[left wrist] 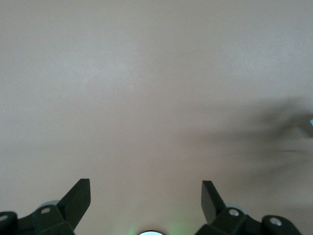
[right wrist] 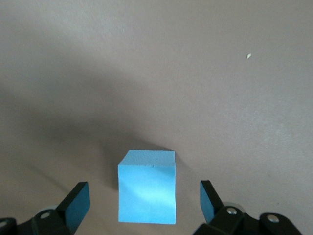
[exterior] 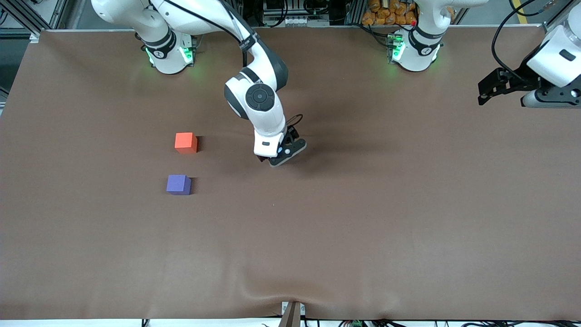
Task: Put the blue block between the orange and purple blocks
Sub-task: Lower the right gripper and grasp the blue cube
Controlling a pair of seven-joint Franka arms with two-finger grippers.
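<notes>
My right claw is low over the middle of the worktop, fingers spread wide and grasping nothing. In the right wrist view the blue block sits on the worktop between the two fingertips, apart from both. In the front view the arm's wrist hides the block, so its position is read from the wrist view only.

Step in hand, as I judge it: grasp the blue block. Procedure:
1. Keep the block centred between the fingers, with equal gaps on each side.
2. Align the fingers parallel to two opposite faces; the block appears nearly square to them already.
3. Descend until the pads cover the side faces, without pressing into the cloth.
4. Clench evenly so the block does not rotate or slide.

The destination is toward the right arm's end of the worktop. The orange block lies farther from the front camera, the purple block nearer, with a gap between them that looks only a little wider than one block. Placement will call for a straight descent to avoid nudging either one.

My left claw waits, raised over the left arm's end of the worktop, released and empty.

The worktop is covered in a plain brown cloth, slightly rippled at the edge nearest the front camera. Frame rails and cables run along the edge by the arm bases.
</notes>
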